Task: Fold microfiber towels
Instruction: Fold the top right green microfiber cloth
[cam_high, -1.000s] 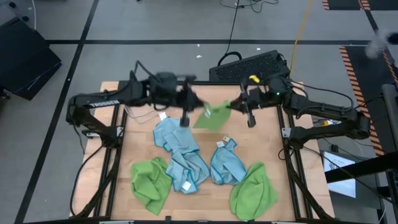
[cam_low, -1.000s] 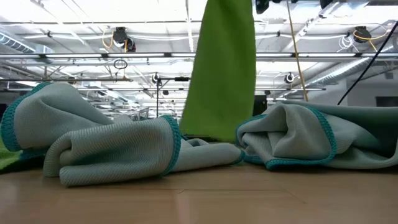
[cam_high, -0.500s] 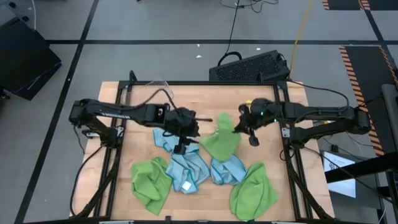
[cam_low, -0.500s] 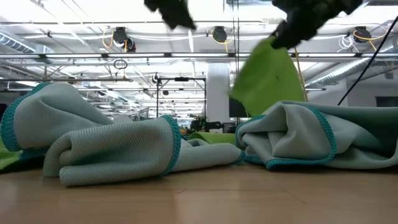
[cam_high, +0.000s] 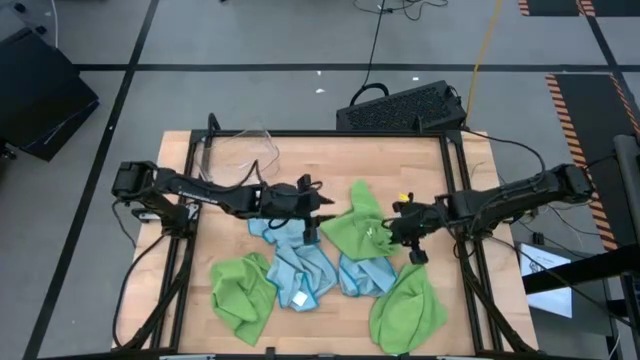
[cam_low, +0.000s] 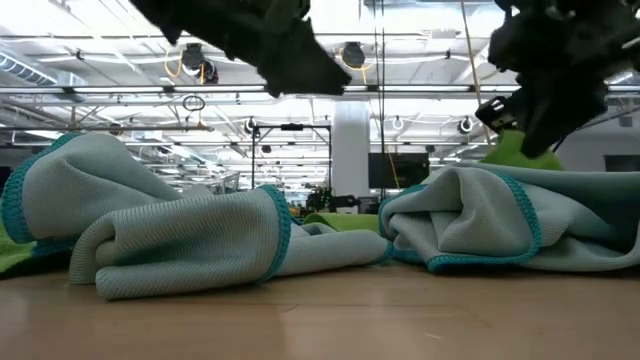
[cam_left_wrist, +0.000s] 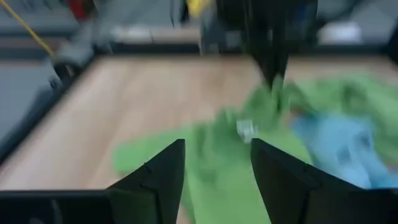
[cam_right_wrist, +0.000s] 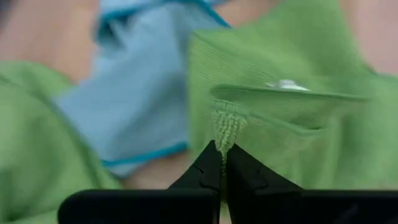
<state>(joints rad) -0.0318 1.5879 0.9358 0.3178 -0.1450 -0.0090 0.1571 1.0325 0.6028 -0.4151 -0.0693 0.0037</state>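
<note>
A lime green towel (cam_high: 355, 228) lies crumpled in the middle of the table, partly on a light blue towel (cam_high: 365, 272). My right gripper (cam_high: 397, 234) is shut on its right side; the right wrist view shows the shut tips (cam_right_wrist: 222, 157). My left gripper (cam_high: 312, 222) stands open just left of this towel, its fingers (cam_left_wrist: 168, 171) apart above the green cloth (cam_left_wrist: 217, 168) with nothing between them. Another light blue towel (cam_high: 290, 250) and two green ones (cam_high: 243, 295) (cam_high: 407, 308) lie bunched toward the near edge. My right gripper pinches a narrow bunched bit of the green towel's edge (cam_right_wrist: 227, 127) between its two fingertips. The fingers slant down from the table's right side. That bit is drawn up a little, while the rest of the towel lies slack on the table and on the blue towel.
A clear plastic bin (cam_high: 245, 150) sits at the far left of the table, and a black keyboard (cam_high: 400, 108) lies beyond the far edge. Bare wood shows along the far half of the table (cam_high: 330, 160). In the low view, blue towels (cam_low: 180, 240) (cam_low: 500, 220) fill the foreground.
Both grippers have come down and toward the near edge. My left gripper has opened and let go of the green towel. The towel, which hung in the air between the two grippers, has dropped onto the table and blue towels, with my right gripper still holding its edge.
</note>
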